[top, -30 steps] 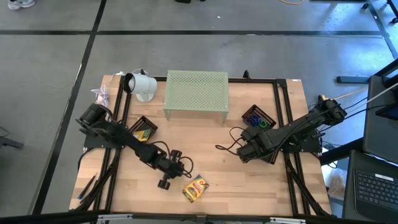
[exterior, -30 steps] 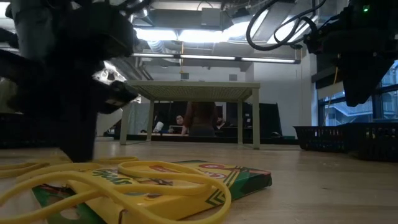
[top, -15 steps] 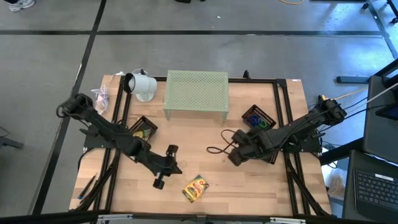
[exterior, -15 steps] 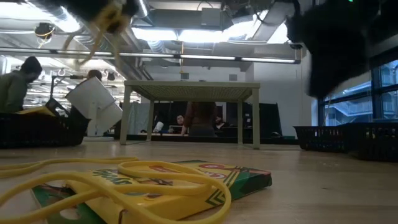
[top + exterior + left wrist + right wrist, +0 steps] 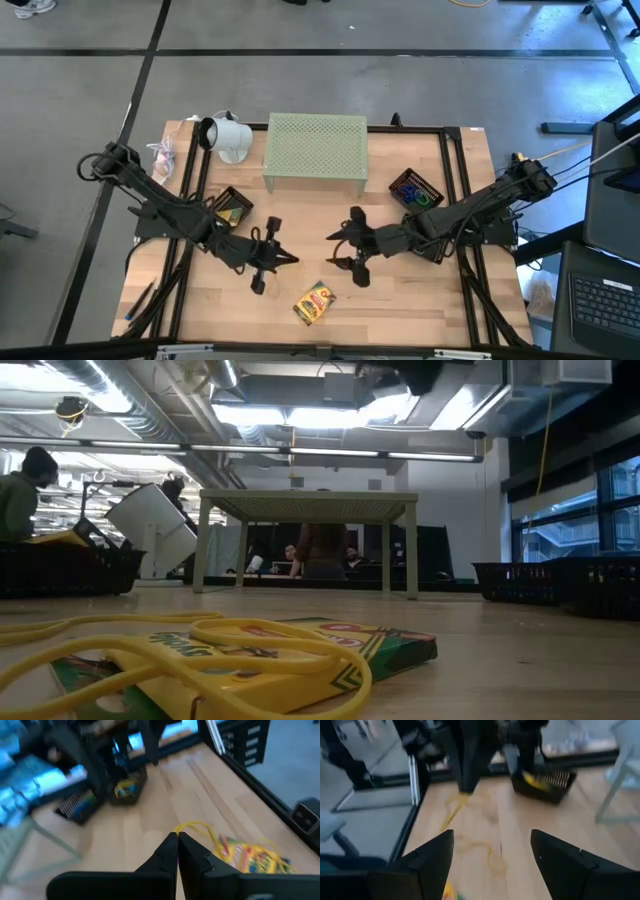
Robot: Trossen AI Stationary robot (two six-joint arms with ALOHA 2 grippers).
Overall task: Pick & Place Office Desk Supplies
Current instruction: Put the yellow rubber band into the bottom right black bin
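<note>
Left gripper (image 5: 177,840): my fingers pressed together, pinching a yellow rubber band (image 5: 200,827) at the tips; I hover above the table (image 5: 400,300)
Crayon box (image 5: 314,302): flat near the front edge, just beyond my left tips; more yellow bands lie on it
Right gripper (image 5: 492,850): my fingers spread, empty, over mid-table
Mesh trays (image 5: 415,188): farther back, beside the green stand (image 5: 316,150)
</note>
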